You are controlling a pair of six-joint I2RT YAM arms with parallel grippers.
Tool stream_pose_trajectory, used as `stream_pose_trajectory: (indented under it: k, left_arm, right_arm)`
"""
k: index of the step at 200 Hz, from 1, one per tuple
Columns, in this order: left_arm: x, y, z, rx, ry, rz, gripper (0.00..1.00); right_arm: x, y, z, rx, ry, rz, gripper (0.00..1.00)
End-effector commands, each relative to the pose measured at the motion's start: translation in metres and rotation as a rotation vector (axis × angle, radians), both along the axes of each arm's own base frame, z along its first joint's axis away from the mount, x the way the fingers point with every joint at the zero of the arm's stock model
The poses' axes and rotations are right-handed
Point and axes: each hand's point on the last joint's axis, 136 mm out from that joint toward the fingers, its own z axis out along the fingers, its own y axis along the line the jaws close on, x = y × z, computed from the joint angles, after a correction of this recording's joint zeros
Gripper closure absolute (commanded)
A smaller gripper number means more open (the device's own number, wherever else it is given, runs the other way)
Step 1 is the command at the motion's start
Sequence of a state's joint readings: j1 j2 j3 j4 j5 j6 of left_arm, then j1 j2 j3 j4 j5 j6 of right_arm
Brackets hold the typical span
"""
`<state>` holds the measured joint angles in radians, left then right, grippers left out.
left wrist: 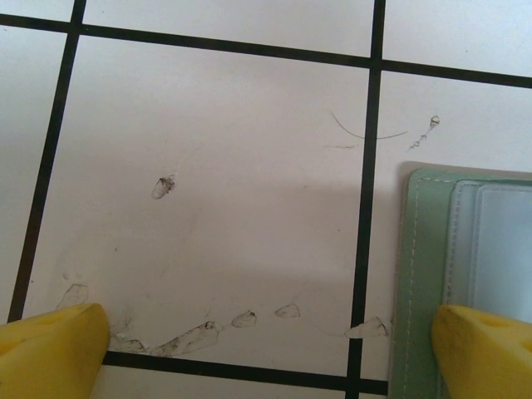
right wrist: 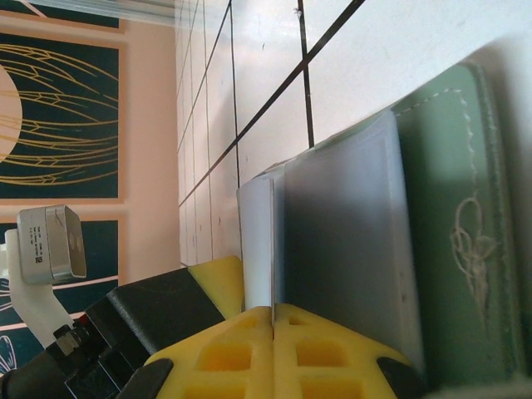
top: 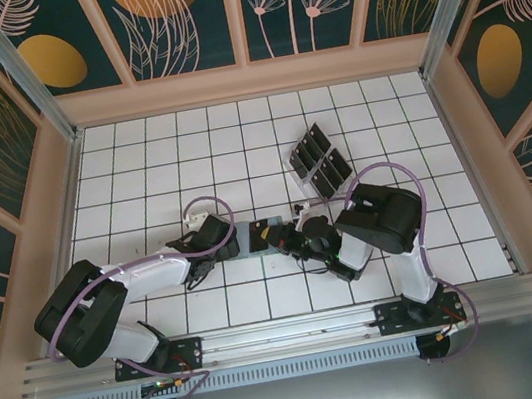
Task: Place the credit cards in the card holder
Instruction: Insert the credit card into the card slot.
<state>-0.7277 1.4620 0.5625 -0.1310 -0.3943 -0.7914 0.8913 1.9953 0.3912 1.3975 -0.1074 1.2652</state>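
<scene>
While the right gripper (right wrist: 273, 320) is pinched tight on one credit card (right wrist: 258, 241), held edge-on, I note the card's far end meets the clear pocket of the card holder (right wrist: 465, 208). The holder lies flat on the tiled table (left wrist: 208, 166) between the two grippers. Left gripper (left wrist: 270, 349): fingers spread wide, one yellow fingertip (left wrist: 486, 353) over the holder's edge; contact unclear. Other credit cards (top: 326, 165) sit in the slotted tray (top: 290, 160) beyond the right arm.
</scene>
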Motion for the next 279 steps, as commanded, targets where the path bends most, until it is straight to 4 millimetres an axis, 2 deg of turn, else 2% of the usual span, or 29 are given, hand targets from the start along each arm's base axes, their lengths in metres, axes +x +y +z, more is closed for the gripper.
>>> stream_pose_trajectory:
  k: [1,157,221,279]
  left_arm:
    - [-0.022,0.015,-0.021,0.059,0.092,-0.001,0.01]
    - [-0.023,0.016,-0.024,0.060,0.095,0.003,0.01]
    - [-0.021,0.014,-0.022,0.048,0.090,0.004,0.01]
    - [-0.021,0.014,-0.019,0.043,0.081,0.008,0.01]
  right_arm:
    - [-0.002,-0.001,-0.014,-0.025,0.044,0.007,1.00]
    - [0.000,0.011,-0.020,-0.042,0.065,0.076,1.00]
    - [0.002,0.008,-0.020,-0.141,0.061,0.094,0.70]
    - [0.009,0.011,-0.012,-0.259,0.029,0.126,0.56]
